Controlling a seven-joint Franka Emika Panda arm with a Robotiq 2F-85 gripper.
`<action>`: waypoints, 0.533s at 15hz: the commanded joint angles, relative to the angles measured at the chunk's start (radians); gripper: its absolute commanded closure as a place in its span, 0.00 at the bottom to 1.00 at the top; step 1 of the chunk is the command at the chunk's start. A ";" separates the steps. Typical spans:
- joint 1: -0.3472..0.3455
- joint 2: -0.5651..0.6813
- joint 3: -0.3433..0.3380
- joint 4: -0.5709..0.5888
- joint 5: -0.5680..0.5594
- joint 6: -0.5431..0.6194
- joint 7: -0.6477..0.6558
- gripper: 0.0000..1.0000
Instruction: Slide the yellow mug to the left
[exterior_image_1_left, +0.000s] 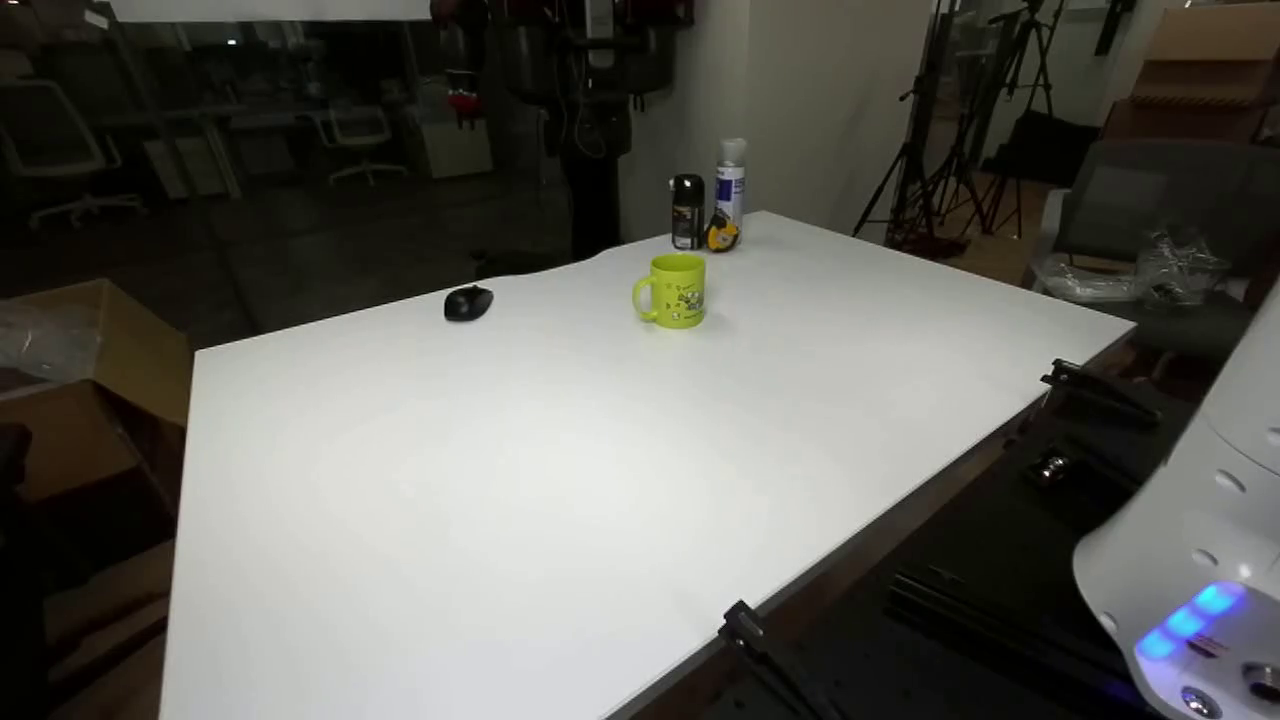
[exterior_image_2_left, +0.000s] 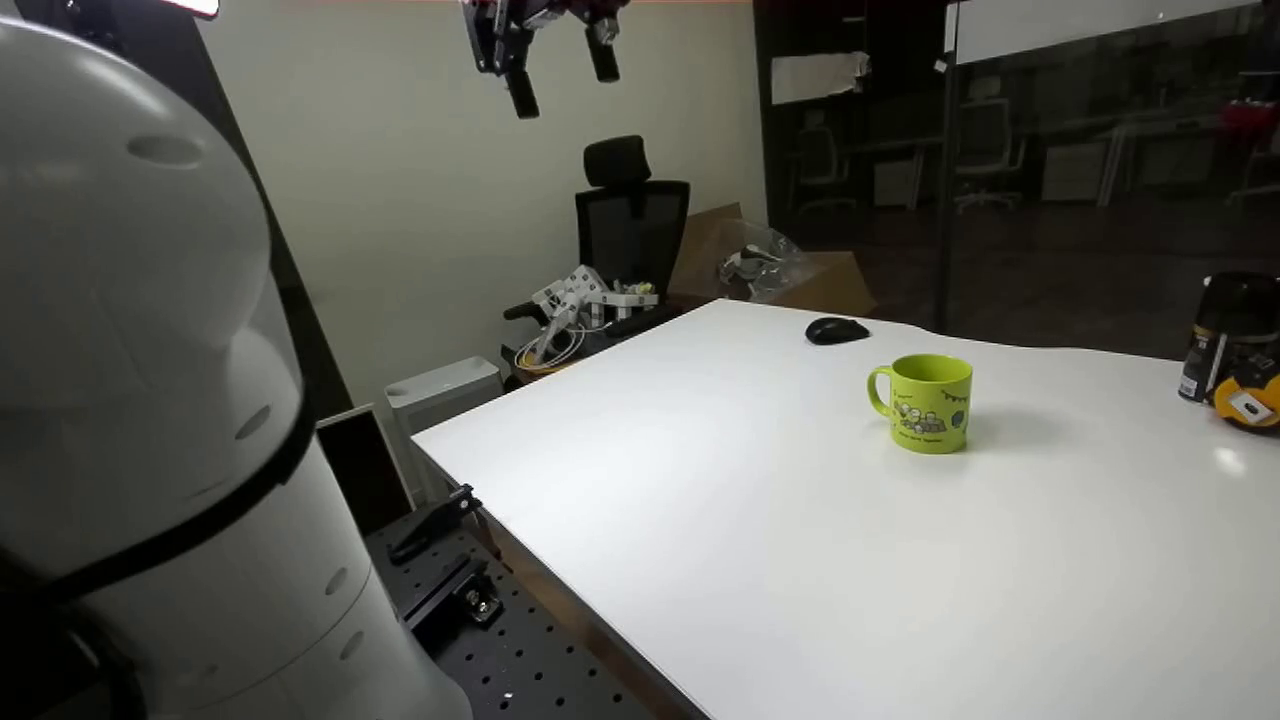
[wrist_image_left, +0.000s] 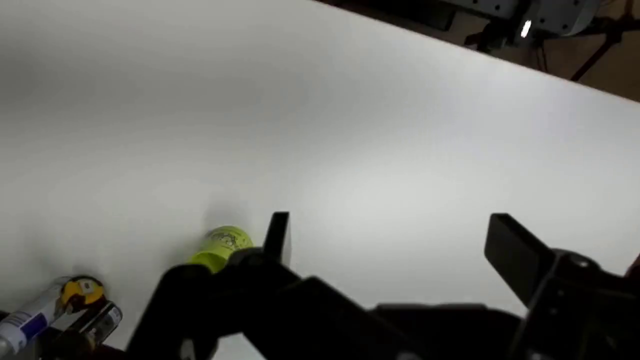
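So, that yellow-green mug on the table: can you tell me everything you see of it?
The mug is a short yellow-green cylinder with one loop handle, smooth like glazed ceramic, though I can't be sure. Its side carries small printed drawings and apparent lettering, too tiny to read. It stands upright on the white table, apart from the black mouse; its inside bottom is hidden. Only the table touches it: the open claw hangs higher, clear of it.

Tally: one table (exterior_image_1_left: 430, 480) bearing one yellow mug (exterior_image_2_left: 930, 410), one black computer mouse (exterior_image_2_left: 836, 331), one tape measure (exterior_image_1_left: 721, 234), and two cans (exterior_image_1_left: 688, 215), upper centre of an exterior view; plus one pincer (wrist_image_left: 392, 215) with two fingers (wrist_image_left: 517, 257).
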 joint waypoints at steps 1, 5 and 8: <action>-0.073 0.077 -0.038 0.002 -0.074 0.215 0.036 0.00; -0.105 0.245 -0.161 0.042 -0.001 0.353 -0.045 0.00; -0.112 0.352 -0.211 0.079 0.047 0.335 -0.089 0.00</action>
